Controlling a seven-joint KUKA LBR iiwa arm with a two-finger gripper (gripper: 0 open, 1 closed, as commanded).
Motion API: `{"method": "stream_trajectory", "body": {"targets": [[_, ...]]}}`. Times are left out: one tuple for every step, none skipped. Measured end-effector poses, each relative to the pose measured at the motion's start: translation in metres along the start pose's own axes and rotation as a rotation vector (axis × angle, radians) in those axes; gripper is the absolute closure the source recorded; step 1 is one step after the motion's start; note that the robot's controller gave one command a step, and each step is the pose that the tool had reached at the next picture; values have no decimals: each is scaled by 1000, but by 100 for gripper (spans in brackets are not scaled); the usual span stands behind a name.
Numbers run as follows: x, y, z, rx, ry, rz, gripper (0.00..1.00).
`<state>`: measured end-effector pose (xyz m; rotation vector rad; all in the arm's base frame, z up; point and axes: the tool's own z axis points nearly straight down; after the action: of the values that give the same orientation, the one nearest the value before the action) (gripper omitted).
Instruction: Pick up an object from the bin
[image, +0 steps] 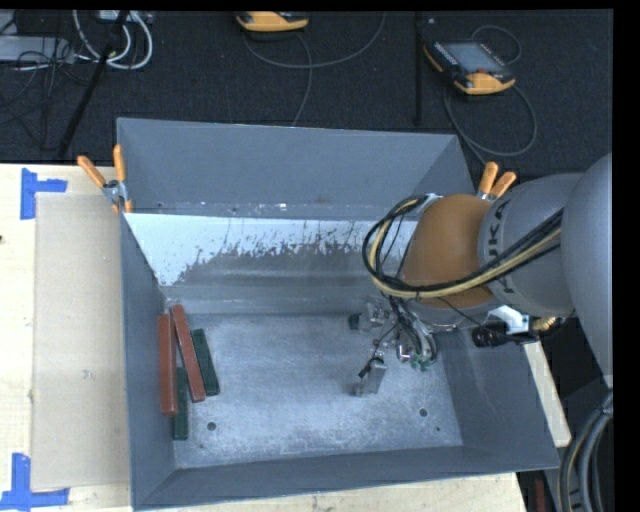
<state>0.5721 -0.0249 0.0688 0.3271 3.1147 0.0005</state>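
Grey metal forms the bin (300, 180), whose sloped walls run down to a flat, scuffed floor (300, 400). The only loose things lie in a small cluster against the floor's left edge, all of them flat, narrow strips. Two red strips (167, 365) run roughly from the back wall toward the front. The right one is tilted, so their far ends meet and their near ends spread apart. A green strip (205, 360) lies just to their right, alongside the tilted red one and touching it or very nearly so. A second green strip (180, 412) shows nearer the front, partly tucked under the red pair.

The arm (560, 240) reaches in from the right over the bin's right wall. It carries an orange cover (445, 250) at the wrist, with black and yellow cables (385, 250) looped around it. The gripper (370, 378) points down, low over bare floor a little right of the bin's middle. It is well apart from the strips, with open floor between it and them. Whether the gripper is wide or narrow cannot be told, nor whether its tip touches the floor.
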Motion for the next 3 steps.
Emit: {"method": "stream_trajectory", "body": {"targets": [[1, 0, -2, 1, 6, -4, 100], [-31, -117, -58, 5, 4, 220, 100], [-30, -113, -57, 3, 8, 215, 0]]}}
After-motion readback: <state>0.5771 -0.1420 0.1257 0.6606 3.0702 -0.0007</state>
